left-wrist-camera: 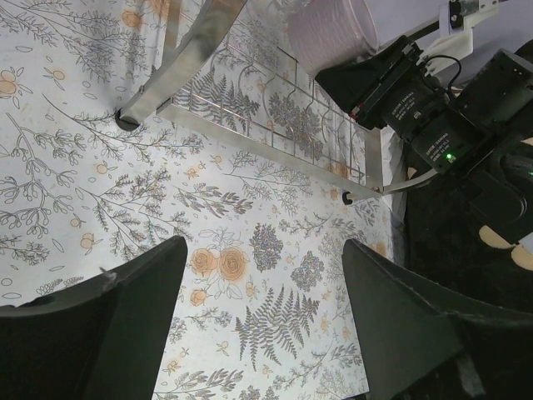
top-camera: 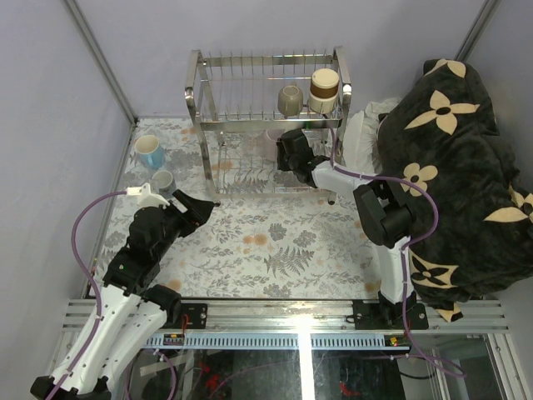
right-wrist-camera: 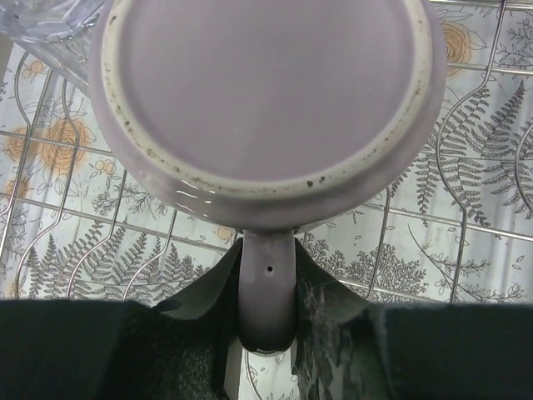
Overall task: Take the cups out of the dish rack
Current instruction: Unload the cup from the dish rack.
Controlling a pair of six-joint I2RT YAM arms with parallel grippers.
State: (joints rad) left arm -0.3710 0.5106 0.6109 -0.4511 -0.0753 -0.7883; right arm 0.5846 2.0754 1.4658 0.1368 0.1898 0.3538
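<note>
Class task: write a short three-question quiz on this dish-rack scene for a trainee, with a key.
1. True or false: the left gripper is open and holds nothing.
2. Where does the right gripper clamp the pale lilac mug? A rim; B handle; C base.
3. How many cups sit on the dish rack's top tier?
Key: 1 true; 2 B; 3 two, the olive-grey mug and the brown-and-cream cup.
</note>
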